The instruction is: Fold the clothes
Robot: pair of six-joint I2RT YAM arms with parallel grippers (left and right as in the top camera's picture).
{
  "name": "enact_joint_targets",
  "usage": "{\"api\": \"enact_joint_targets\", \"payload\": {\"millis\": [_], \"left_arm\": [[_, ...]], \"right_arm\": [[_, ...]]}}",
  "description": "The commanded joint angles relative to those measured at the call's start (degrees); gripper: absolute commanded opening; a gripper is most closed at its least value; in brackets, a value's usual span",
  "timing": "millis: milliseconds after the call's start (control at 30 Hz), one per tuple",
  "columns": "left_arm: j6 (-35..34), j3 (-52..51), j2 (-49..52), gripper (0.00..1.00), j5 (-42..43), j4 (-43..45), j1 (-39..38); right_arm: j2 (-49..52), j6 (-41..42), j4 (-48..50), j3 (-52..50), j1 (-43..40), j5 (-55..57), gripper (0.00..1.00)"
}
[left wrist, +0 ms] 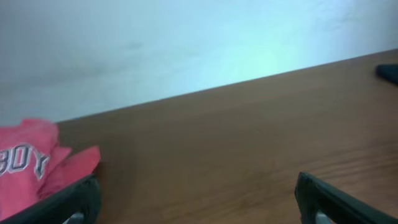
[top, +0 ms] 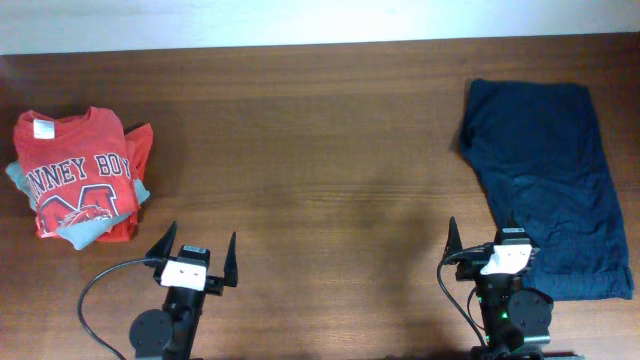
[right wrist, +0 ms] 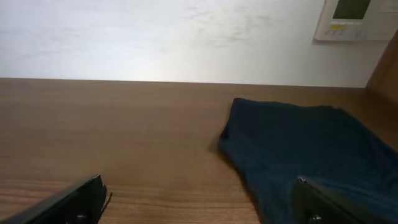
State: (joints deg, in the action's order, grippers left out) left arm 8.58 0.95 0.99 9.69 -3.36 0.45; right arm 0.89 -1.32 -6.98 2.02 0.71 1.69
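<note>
A folded red-orange T-shirt [top: 78,180] with white-and-navy lettering lies on top of a small pile at the table's left edge; its corner also shows in the left wrist view as the red T-shirt [left wrist: 25,174]. A plain navy garment [top: 545,175] lies spread flat at the right, and the right wrist view shows the navy garment [right wrist: 298,149] just ahead. My left gripper [top: 196,252] stands open near the front edge, right of the pile, with nothing between its fingers [left wrist: 74,200]. My right gripper [top: 490,245] is open too, its right finger [right wrist: 329,205] over the navy cloth's near-left corner.
Under the lettered T-shirt a light-grey shirt [top: 85,233] and an orange-red shirt [top: 141,150] peek out. The wooden table [top: 320,150] runs to a white wall at the back. A wall panel [right wrist: 354,18] hangs at the upper right. A black cable [top: 100,290] loops beside the left arm.
</note>
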Motion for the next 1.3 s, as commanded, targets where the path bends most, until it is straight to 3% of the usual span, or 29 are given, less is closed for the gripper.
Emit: {"api": "enact_joint_targets", "payload": {"millis": [0,500,633,1267], "left_arm": [[0.11,-0.42,-0.72,0.99,-3.15,-0.44,0.09],[0.02,-0.44,-0.72,0.99,-6.29,-0.83,0.07],[-4.17,-0.44,-0.72,0.99,-10.99,-1.33,0.09],[-4.24,-0.42,-0.7,0.99,-9.53,-1.36,0.09]], "right_arm": [[-0.52,0.04,-0.07,-0.46,-0.39,0.35,0.99],[-0.52,0.04,-0.07,-0.46,-0.42,0.35,0.98],[-0.52,0.04,-0.07,-0.46,-0.39,0.35,0.99],[-0.52,0.04,-0.07,-0.46,-0.39,0.33,0.99]]}}
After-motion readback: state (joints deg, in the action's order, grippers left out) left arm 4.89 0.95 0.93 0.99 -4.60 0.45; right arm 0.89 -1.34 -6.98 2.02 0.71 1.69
